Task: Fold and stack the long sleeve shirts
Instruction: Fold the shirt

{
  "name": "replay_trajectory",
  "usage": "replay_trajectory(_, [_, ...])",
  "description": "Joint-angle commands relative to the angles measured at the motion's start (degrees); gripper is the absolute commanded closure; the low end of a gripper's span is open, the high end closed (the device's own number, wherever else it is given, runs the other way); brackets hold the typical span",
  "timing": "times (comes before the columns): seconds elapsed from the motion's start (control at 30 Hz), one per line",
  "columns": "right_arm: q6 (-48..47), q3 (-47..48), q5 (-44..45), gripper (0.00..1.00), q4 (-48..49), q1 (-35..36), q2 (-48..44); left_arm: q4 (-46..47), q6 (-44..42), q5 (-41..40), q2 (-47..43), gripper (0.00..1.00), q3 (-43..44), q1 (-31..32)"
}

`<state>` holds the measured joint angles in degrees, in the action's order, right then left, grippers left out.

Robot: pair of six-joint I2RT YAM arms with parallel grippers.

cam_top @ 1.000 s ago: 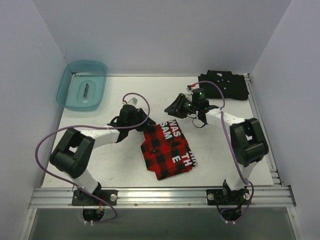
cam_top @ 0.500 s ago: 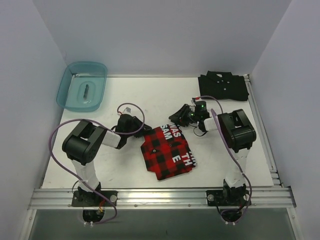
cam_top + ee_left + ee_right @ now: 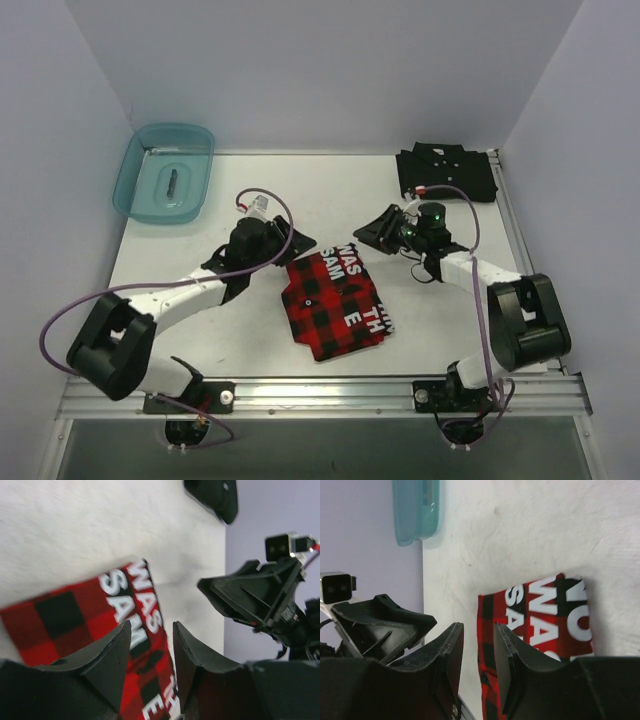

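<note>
Tabletop (image 3: pixel 250 340): white, matte.
Red-and-black plaid shirt (image 3: pixel 335 305): folded, flat at tabletop centre, white lettering up.
Teal bin (image 3: pixel 128 175): far left corner.
Black shirt (image 3: pixel 445 170): folded, far right corner, well apart from plaid shirt.
Left pincer (image 3: pixel 151 635): narrowly parted, empty, over plaid shirt's far left edge.
Right pincer (image 3: pixel 477 630): narrowly parted, empty, near plaid shirt's far right corner.
</note>
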<state>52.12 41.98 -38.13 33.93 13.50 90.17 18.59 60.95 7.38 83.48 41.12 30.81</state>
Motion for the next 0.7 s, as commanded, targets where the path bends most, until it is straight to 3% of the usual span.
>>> replay_trajectory(0.0, [-1.58,-6.26,-3.09,0.69,-3.87,2.23,-6.4,-12.24,-2.42,-5.95,-6.66,0.51,0.46,6.97])
replay_trajectory(0.17, [-0.09,-16.12,-3.62,0.68,1.91,3.29,-7.2,-9.29,2.23,-6.94,-7.81,0.52,-8.41,15.06])
replay_trajectory(0.27, [-0.35,-21.14,-2.74,0.69,4.65,2.5,-6.5,-6.47,3.39,-8.42,-6.14,0.52,-14.31,16.12])
replay_trajectory(0.37, [-3.84,-23.17,-1.07,0.69,1.33,1.45,-7.72,-10.65,1.2,-9.48,-4.73,0.52,-14.93,15.86])
replay_trajectory(0.67, [-21.96,-13.08,16.05,0.67,-44.54,1.36,-30.39,-32.09,-1.71,-17.83,-18.09,0.46,-7.47,18.5])
